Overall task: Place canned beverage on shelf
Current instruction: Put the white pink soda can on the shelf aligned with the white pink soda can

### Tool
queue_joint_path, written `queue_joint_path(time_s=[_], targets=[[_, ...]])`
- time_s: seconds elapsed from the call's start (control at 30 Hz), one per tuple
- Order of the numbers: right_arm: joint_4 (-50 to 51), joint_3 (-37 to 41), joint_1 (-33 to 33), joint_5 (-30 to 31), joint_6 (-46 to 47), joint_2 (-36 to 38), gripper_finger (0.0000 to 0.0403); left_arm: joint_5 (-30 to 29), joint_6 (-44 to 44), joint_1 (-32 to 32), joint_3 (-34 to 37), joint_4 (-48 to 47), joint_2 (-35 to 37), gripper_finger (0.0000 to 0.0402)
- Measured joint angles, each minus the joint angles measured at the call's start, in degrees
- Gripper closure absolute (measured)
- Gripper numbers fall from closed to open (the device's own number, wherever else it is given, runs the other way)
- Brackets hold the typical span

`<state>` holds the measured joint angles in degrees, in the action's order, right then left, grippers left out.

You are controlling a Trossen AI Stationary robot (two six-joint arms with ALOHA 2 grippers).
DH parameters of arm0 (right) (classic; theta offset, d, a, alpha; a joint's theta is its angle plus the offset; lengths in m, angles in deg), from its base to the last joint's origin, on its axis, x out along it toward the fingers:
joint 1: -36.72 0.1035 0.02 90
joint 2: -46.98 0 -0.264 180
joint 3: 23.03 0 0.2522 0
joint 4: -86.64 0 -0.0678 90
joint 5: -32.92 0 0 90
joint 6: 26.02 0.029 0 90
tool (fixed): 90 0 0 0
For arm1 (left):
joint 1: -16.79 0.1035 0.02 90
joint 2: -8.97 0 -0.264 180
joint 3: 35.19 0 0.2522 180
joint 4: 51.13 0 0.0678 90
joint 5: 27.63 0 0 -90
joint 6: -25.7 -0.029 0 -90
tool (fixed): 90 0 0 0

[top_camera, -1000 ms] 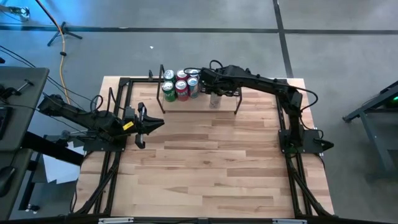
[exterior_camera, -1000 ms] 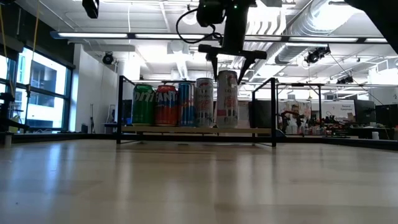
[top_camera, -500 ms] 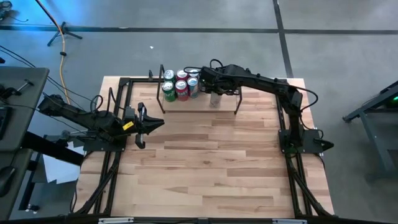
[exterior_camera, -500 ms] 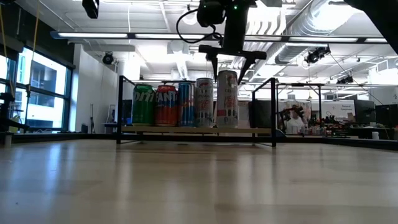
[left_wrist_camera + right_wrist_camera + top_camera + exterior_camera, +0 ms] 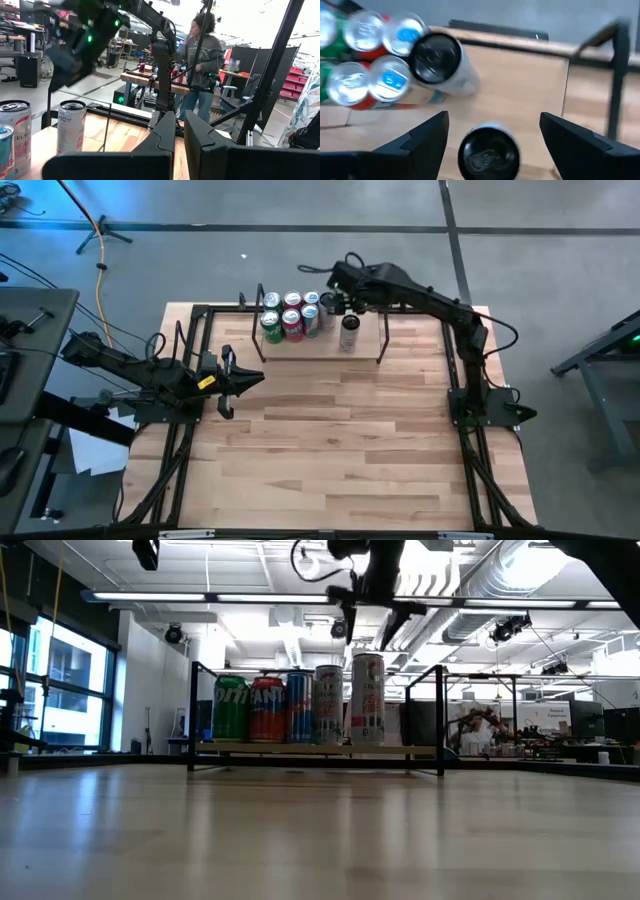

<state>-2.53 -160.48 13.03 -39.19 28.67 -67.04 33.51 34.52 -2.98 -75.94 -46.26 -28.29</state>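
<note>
The shelf [image 5: 372, 343], a pale-wood board [image 5: 300, 748] with black wire uprights, stands at the table's far edge. A tall white-and-red can [image 5: 348, 332] stands upright on it [image 5: 367, 698], right of a cluster of several cans [image 5: 290, 316]. My right gripper [image 5: 372, 625] is open and empty, above that tall can and a little to its far side [image 5: 340, 300]. The right wrist view [image 5: 493, 120] shows the can's dark top [image 5: 487, 150] between the open fingers, well below them. My left gripper [image 5: 245, 380] waits shut at the table's left side.
The shelf's right half [image 5: 370, 345] has bare board between the tall can and the right upright [image 5: 441, 720]. Black frame rails run along the table's left [image 5: 185, 360] and right [image 5: 462, 410] sides. A person [image 5: 200, 65] stands in the room beyond the table.
My right gripper, still open, has risen from around the tall can's top and drawn back toward the table's far edge. The tall can stays standing on the shelf where it was.
</note>
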Motion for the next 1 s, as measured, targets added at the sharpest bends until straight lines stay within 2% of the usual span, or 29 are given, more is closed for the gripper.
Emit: queue_joint_path(time_s=[0.1,0.23,0.37,0.43,0.57,0.7,0.87,1.0], targets=[[1.54,-5.15,-1.32,-1.0,-8.72,0.0,0.0105,0.0,0.0,0.0,0.0,0.0,0.0,0.0401],[2.52,-11.46,-3.13,-5.74,-24.87,0.62,0.0105,0.0,-0.02,0.0,0.0,0.0,0.0,0.0401],[-1.53,-8.69,-4.21,-12.08,-38.87,4.95,0.0105,0.0,-0.01,0.0,0.0,0.04,-0.02,0.0401],[-2.23,-8.69,-4.42,-12.38,-41.93,5.92,0.0105,0.0,0.0,0.0,0.0,0.05,0.0,0.0401],[-0.31,-8.67,-4.48,-13.25,-52.09,6.1,0.0105,0.0,0.0,0.0,0.0,0.04,0.0,0.0401],[4.3,-8.67,-4.51,-18.38,-66.88,4.88,0.0105,-0.02,-0.01,0.0,0.0,0.07,0.0,0.0401],[8.32,-8.6,-4.46,-23.1,-75.37,2.05,0.0105,-0.25,-0.02,0.02,0.0,0.07,0.02,0.0401],[8.56,-8.6,-4.46,-24.63,-76.74,-0.34,0.0105,-0.24,-0.02,0.0,0.0,0.07,0.02,0.0401]])
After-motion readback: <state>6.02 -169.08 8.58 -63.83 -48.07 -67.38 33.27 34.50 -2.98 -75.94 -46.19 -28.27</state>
